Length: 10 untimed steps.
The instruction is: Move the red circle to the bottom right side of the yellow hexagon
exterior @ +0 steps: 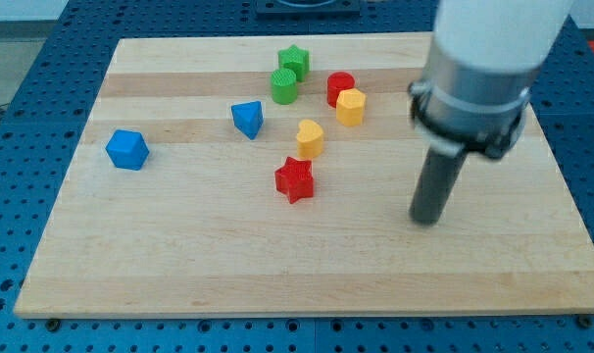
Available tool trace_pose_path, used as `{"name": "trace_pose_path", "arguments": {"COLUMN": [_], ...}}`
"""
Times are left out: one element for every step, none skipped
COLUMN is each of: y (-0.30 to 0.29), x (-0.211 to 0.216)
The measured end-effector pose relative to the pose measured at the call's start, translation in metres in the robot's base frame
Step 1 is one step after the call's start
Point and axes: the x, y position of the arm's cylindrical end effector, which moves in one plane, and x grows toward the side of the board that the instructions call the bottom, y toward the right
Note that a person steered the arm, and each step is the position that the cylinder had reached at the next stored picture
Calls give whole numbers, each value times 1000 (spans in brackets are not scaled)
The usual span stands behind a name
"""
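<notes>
A: While our tip (pixel 427 220) rests on bare wood at the view's right, it touches no block; being a plain rod, it has nothing to open or close and carries nothing.

B: Agreed. Where do we stand against the red circle (pixel 339 87)?

A: It lies well apart from us, up and toward the view's left, touching the upper-left side of the yellow hexagon (pixel 351 107). So it sits on the wrong side for now.

B: Then we judge that we should swing wide around the pair, come in from above the circle, and sweep it round the hexagon's right edge to the lower right.

A: Yes, and push through the circle's centre, or it may roll off our rod. We should also avoid nudging the hexagon itself.

B: Other neighbours?

A: A green cylinder (pixel 284 86) and green star (pixel 295 61) sit left of the circle; the yellow heart (pixel 310 138) and red star (pixel 295 179) lie below.
</notes>
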Motion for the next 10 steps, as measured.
{"name": "trace_pose_path", "arguments": {"y": [3, -19, -32, -65, -100, -125, -134, -130, -109, -98], "x": [-119, -204, -205, -221, -219, -204, -164, -172, -211, -214]}}
